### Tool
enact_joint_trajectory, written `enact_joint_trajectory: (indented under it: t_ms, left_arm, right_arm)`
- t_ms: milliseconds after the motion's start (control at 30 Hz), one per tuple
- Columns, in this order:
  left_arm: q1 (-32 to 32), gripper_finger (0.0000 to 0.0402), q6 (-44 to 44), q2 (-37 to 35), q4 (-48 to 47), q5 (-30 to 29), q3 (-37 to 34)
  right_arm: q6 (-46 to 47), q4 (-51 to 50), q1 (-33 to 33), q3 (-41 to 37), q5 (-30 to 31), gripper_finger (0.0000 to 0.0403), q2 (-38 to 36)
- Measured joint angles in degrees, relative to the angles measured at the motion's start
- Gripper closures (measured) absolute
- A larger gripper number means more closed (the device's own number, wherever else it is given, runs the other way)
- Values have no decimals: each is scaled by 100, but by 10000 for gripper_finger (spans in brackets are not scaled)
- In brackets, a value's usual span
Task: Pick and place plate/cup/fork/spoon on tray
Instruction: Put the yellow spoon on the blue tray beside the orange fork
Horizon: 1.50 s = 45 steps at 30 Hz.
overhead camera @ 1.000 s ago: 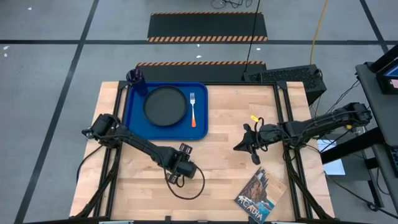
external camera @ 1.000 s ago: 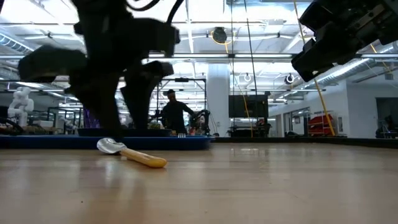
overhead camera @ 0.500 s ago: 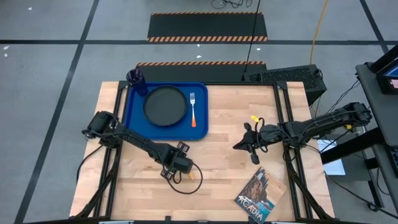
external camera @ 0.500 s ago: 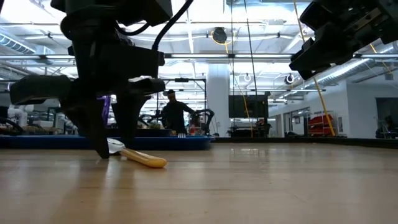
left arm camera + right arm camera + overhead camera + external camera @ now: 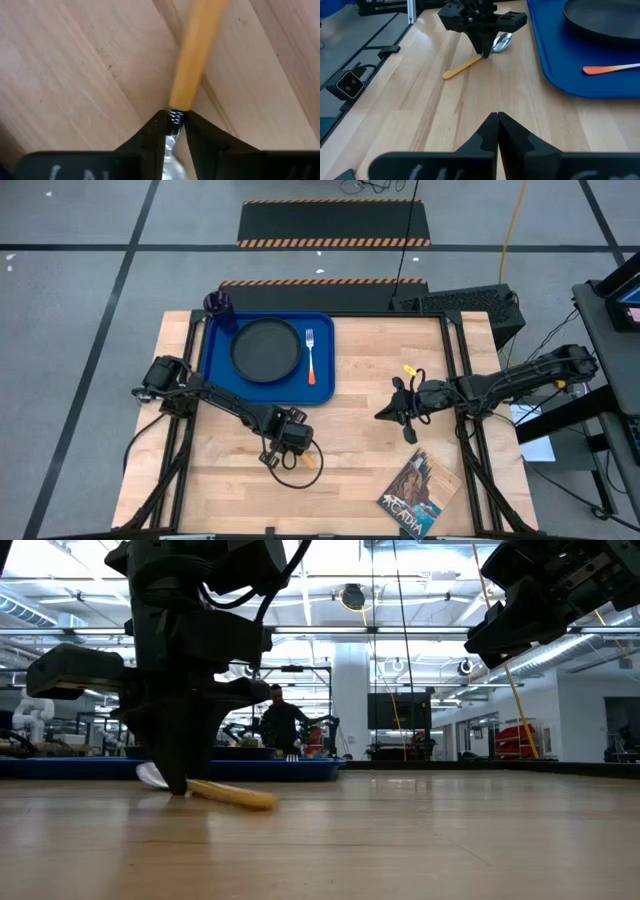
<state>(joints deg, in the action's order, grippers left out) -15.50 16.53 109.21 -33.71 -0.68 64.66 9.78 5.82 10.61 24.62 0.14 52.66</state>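
Observation:
The spoon lies on the wooden table near the middle front, with its yellow-orange handle (image 5: 196, 55) and silver bowl (image 5: 502, 41). My left gripper (image 5: 291, 442) stands over it, shut on it. The blue tray (image 5: 214, 366) at the far left holds the black plate (image 5: 266, 348) and the orange-handled fork (image 5: 311, 358). The dark purple cup (image 5: 220, 307) stands at the tray's far left corner. My right gripper (image 5: 384, 416) waits shut above the table's right half, touching nothing. My left gripper pinches the spoon's thin metal neck (image 5: 174, 118) between its two fingertips, right where the handle ends. The fingers come from above, pointing down, and lie across the spoon. The handle's free end (image 5: 258, 801) rests on the table.
A booklet (image 5: 419, 498) lies near the table's front right corner. A black cable loop (image 5: 282, 477) hangs off the left arm by the spoon. A dark box (image 5: 458, 302) sits at the far right edge. A person (image 5: 281, 726) stands in the room behind.
My left gripper has come down onto the spoon with its fingers wide on either side of it, then shut on its neck. The spoon's bowl has shifted a little sideways; the handle stays on the table.

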Motion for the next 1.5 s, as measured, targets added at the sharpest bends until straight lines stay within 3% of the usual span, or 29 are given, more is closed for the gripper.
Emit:
enact_joint_trajectory:
  t_ms: [200, 367, 500, 900, 1133, 1367, 1500]
  left_arm:
    - [38, 369, -516, 4, 131, -25, 4]
    - [97, 369, -1513, 21, 153, -160, 109]
    - [40, 363, -1724, 34, 122, -366, 236]
    - [37, 363, -1739, 56, 105, -1087, 657]
    - [58, 368, -1647, 54, 106, -1339, 907]
    - [43, 364, -936, 43, 76, -1477, 1204]
    - [41, 365, -511, 35, -43, -1629, 1316]
  right_arm:
    - [2, 59, 0, 0, 2, 403, 0]
    - [196, 330, 0, 2, 568, 403, 2]
    - [262, 499, -2, 4, 907, 401, 96]
    - [-240, 2013, 382, 9, 1168, 322, 1454]
    - [-463, 2050, 450, 446, 1522, 250, 2368]
    - [162, 2048, 450, 976, 1441, 217, 2919]
    - [687, 2058, 450, 1092, 1042, 216, 2913]
